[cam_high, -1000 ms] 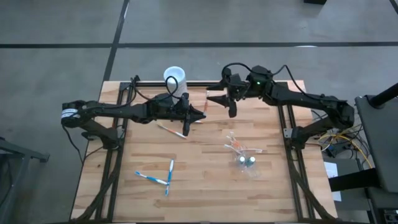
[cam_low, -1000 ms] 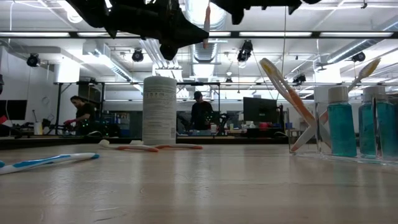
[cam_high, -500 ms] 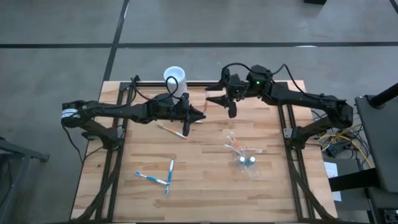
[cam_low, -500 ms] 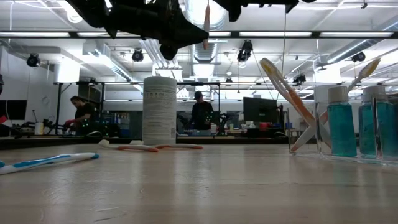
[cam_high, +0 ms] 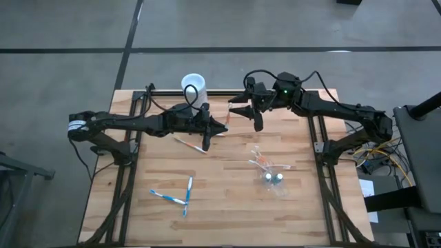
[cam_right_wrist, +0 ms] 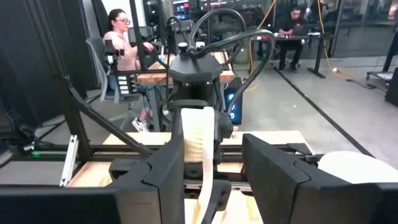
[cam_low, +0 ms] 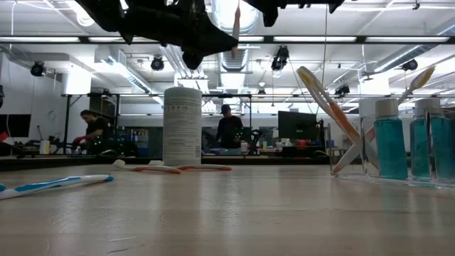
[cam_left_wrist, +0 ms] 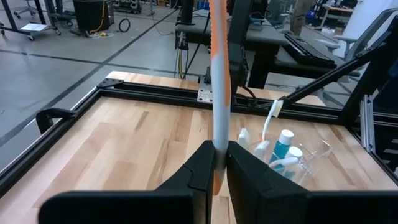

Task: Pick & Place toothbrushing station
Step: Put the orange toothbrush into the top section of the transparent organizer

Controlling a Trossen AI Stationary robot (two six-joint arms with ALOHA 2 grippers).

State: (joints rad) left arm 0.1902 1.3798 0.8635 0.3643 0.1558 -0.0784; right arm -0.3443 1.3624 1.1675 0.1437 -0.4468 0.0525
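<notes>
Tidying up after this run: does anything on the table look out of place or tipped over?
Yes. The clear cup stands upright at the table's right, its brushes leaning inside and the bottles standing upright. Loose toothbrushes lie scattered: two blue-and-white ones near the front left, an orange-and-white one mid-table.

A robotics lab or workshop in a large industrial hall: bare grey concrete floor (cam_high: pixel 69 27), exposed ceiling with long strip lights (cam_low: pixel 398 39) and hanging cables. The wooden table (cam_high: pixel 227 200) sits in a black metal frame (cam_left_wrist: pixel 155 93) carrying the arms. Beyond the right gripper's jaws, people (cam_right_wrist: pixel 124 43) sit at desks with computer equipment, and monitors (cam_low: pixel 295 126) line the far benches.
</notes>
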